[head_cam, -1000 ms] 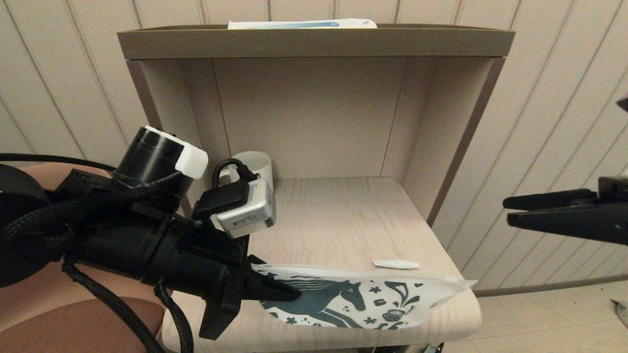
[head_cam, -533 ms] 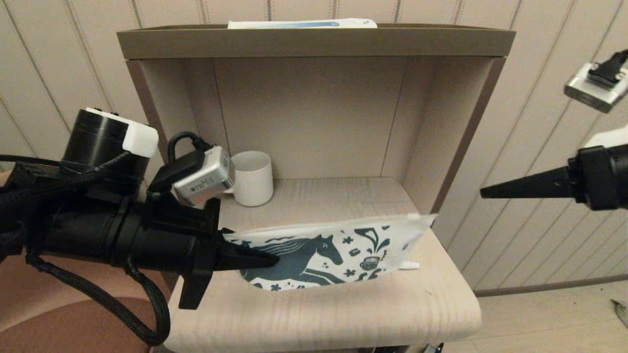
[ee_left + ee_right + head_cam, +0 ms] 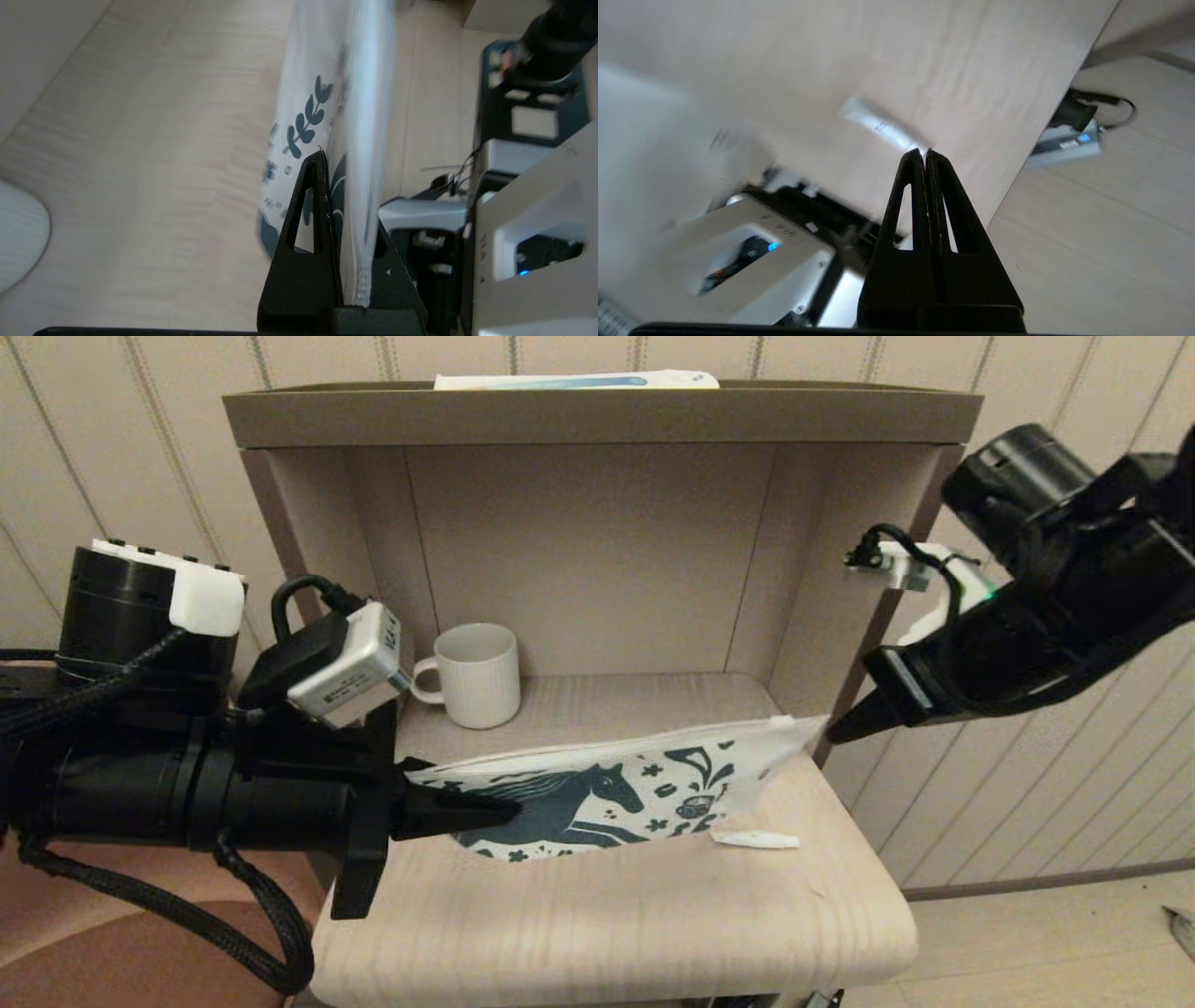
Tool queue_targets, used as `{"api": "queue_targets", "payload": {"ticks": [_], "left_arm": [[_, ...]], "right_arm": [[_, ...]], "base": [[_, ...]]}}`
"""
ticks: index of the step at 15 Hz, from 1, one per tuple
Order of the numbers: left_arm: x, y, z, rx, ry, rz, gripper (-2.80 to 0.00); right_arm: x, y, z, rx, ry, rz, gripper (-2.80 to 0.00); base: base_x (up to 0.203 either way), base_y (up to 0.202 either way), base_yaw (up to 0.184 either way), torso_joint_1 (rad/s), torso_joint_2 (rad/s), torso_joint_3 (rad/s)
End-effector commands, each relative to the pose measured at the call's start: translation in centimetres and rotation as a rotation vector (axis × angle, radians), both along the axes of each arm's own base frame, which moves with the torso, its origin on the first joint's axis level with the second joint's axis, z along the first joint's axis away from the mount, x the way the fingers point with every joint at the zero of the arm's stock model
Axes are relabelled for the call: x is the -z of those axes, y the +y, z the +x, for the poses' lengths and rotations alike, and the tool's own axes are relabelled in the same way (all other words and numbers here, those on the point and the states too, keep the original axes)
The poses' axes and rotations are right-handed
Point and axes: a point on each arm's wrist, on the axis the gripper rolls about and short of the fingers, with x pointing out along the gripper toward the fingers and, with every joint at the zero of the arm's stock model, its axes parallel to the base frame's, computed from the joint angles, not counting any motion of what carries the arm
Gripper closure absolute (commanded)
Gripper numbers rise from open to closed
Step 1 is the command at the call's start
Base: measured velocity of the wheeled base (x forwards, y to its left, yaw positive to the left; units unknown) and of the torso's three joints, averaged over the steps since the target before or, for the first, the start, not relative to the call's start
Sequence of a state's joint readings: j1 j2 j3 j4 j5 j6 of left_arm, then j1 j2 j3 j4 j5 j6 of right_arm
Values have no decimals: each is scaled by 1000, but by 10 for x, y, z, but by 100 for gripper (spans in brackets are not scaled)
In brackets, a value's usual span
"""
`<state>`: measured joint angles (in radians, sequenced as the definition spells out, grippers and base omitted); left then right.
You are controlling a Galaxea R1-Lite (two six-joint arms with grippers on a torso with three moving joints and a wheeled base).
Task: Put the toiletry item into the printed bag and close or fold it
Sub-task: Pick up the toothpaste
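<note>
Left gripper (image 3: 485, 810): black tapered fingers pinching the bag's left end, with the bag edge clamped between them in the left wrist view. Mug (image 3: 476, 674): cream, ribbed, handle to the left, standing at the back of the table (image 3: 607, 933), apart from the bag. Bag (image 3: 616, 784): flat white pouch, teal horse, cup and leaf print, held up on edge and slanting across the table, lower edge above the surface, right corner raised near the alcove wall; thin film, limp, likely light and slippery, so it will probably sag unless held near the mouth seam. Tube (image 3: 756, 840): tiny white squeeze tube, flat crimped end tapering to a cap, lying flat on pale wood-grain just beside the bag's lower right edge, not yet inside; light, soft-walled, probably prone to rolling or skidding, best pinched across the mid-body. Box (image 3: 577, 380): long, white and blue, on the top shelf. Right gripper (image 3: 840, 728): fingers pressed together, empty, hanging at the alcove's right edge above and beyond the tube.
</note>
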<state>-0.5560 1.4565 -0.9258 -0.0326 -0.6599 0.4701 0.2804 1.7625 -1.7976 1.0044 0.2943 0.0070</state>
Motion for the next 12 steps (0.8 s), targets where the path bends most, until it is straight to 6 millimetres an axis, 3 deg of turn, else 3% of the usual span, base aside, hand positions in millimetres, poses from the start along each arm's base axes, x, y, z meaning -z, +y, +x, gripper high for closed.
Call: {"api": "queue_targets", "payload": {"ticks": [1, 2, 7, 12], "left_arm": [[8, -2, 4, -9, -2, 33, 0], [9, -2, 5, -8, -10, 41, 0], [11, -3, 5, -5, -5, 44, 0], [12, -3, 5, -2, -3, 44, 0]], "right_arm": [[23, 11, 22, -5, 69, -39, 0], [27, 15, 24, -3, 74, -66, -280], [44, 36, 24, -70, 126, -98, -280], [61, 36, 18, -207, 132, -197, -280]], "base": [[0, 0, 0, 0, 0, 0], [0, 0, 0, 0, 0, 0], [0, 0, 0, 0, 0, 0], [0, 0, 0, 0, 0, 0]]}}
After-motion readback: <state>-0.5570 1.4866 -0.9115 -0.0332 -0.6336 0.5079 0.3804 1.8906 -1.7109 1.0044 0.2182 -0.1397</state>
